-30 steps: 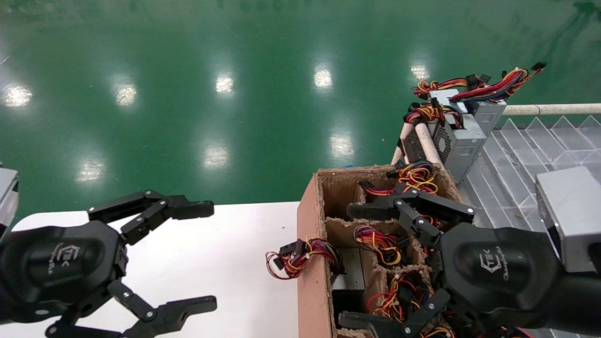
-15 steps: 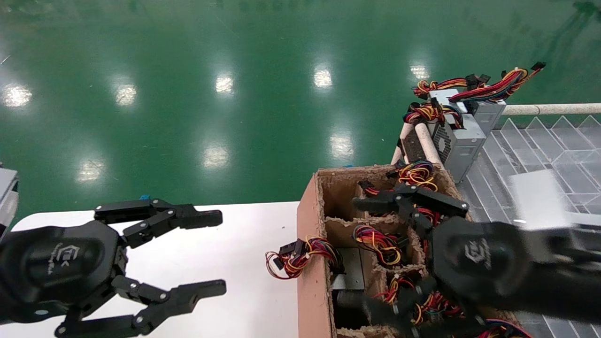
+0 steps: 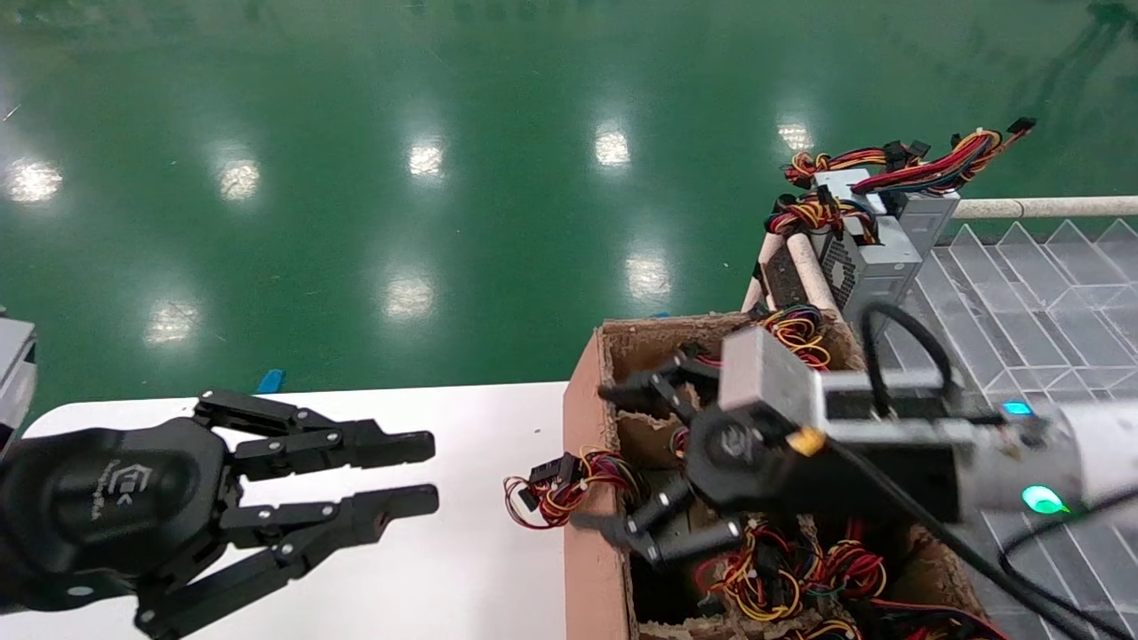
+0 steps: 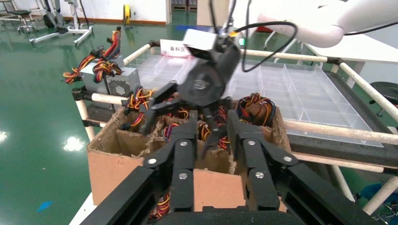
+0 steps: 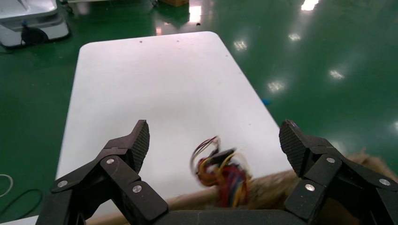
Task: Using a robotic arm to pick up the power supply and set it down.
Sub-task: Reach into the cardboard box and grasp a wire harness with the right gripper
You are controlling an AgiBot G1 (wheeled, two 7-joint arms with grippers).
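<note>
The robotic arm, white with a green ring [image 3: 1040, 498], reaches from the right over a cardboard box [image 3: 591, 533]. Its right gripper [image 3: 605, 458] hangs open above the box's compartments, fingers spread wide and holding nothing. The power supplies in the box show mostly as red-yellow-black wire bundles. One bundle [image 3: 564, 484] spills over the box's left wall and lies beyond the open right gripper [image 5: 216, 140] in the right wrist view, as blurred wires [image 5: 220, 176]. Two more power supplies [image 3: 867, 258] stand on the rack behind. My left gripper [image 3: 431, 471] hovers empty over the white table [image 3: 444, 569].
A clear compartment tray [image 3: 1049, 293] framed by tubes [image 3: 1040, 207] fills the right side. Shiny green floor lies beyond the table and box. In the left wrist view the box [image 4: 112, 173] sits straight ahead, with the right gripper [image 4: 178, 126] over it.
The right arm swung left and turned its wrist, so the open gripper now points toward the box's left wall. The left gripper's fingers have narrowed and it shifted slightly right.
</note>
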